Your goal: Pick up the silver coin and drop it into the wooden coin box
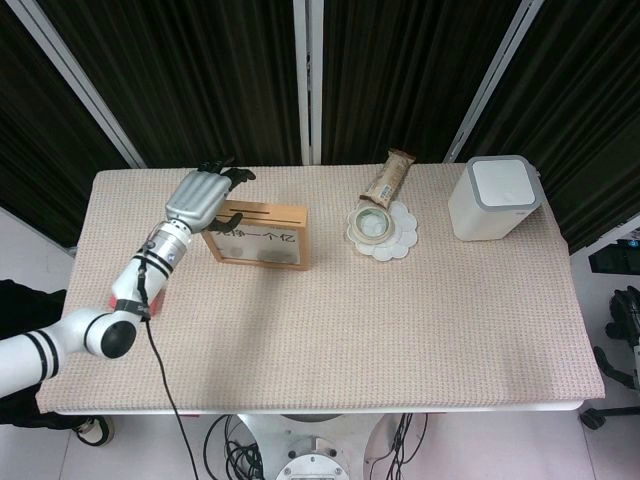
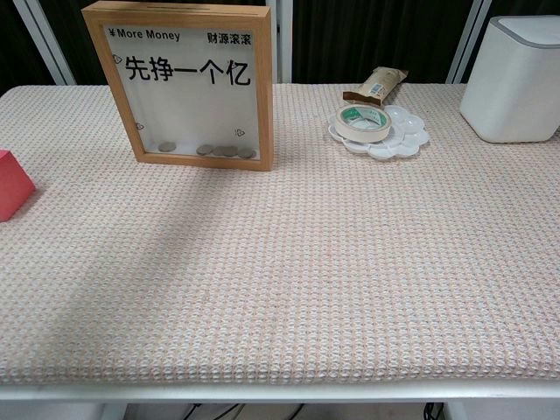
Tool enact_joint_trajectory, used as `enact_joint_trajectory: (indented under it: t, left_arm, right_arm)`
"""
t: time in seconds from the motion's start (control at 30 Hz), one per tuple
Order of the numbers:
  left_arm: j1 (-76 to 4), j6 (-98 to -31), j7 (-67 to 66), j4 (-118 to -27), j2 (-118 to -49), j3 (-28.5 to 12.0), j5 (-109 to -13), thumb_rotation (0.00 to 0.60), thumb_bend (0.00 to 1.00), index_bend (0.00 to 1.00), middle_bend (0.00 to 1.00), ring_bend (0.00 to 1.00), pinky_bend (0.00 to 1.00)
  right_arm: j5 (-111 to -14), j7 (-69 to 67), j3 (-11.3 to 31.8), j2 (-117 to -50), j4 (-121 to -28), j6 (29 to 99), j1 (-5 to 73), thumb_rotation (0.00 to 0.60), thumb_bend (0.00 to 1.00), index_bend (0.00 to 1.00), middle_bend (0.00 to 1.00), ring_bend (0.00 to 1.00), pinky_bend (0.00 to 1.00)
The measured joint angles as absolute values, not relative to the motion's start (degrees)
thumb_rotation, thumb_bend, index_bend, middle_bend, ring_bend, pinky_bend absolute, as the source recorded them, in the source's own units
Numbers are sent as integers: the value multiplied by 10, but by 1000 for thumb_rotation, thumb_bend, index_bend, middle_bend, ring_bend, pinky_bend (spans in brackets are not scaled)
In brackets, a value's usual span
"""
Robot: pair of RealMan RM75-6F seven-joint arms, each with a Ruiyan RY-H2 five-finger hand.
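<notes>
The wooden coin box (image 2: 181,85) stands upright near the back left of the table (image 1: 330,320), its clear front printed with "More Money" and large Chinese characters. Several silver coins (image 2: 214,150) lie in a row along the bottom inside, behind the window; which of them is the task's coin cannot be told, and no coin shows loose on the cloth or in a hand.

In the head view the left hand (image 1: 198,194) hovers just beside the box's top left corner, back of the hand up, its dark fingers (image 1: 232,174) spread apart above and behind the top edge with nothing visible between them, so it reads as open and empty. The thumb reaches down toward the top of the frame; whether it touches the wood cannot be told. The left arm runs back from it toward the table's left front edge. The chest view does not show this hand, and neither view shows the right hand.

A red block (image 2: 12,182) sits at the left edge of the table. To the right of the box a roll of tape (image 2: 365,122) rests on a white flower-shaped dish (image 2: 404,138), with a brown snack wrapper (image 2: 376,85) just behind it. A white bin with a grey lid (image 1: 492,196) stands at the back right
</notes>
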State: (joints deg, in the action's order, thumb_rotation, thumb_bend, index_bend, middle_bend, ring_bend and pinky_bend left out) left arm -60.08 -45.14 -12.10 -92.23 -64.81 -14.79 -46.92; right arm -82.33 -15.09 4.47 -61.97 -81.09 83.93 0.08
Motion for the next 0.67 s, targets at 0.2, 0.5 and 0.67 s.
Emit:
enact_joint_trajectory:
  t: [0.2, 0.5, 0.67]
  left_arm:
    - [-514, -593, -125, -1002, -613, -116, -590, 600, 246, 188, 203, 25, 110]
    - [-263, -858, -129, -1014, -582, 33, -844, 600, 237, 170, 181, 25, 86]
    - [-170, -911, -114, -945, -599, 72, -862, 600, 237, 166, 146, 25, 67]
  right_arm:
    - [-823, -158, 44, -618, -807, 839, -1, 600, 286, 0, 0, 0, 0]
    - [-849, -158, 40, -639, -784, 862, -1, 600, 327, 0, 0, 0, 0]
    - [-846, -110, 38, -640, -798, 850, 3, 600, 327, 0, 0, 0, 0]
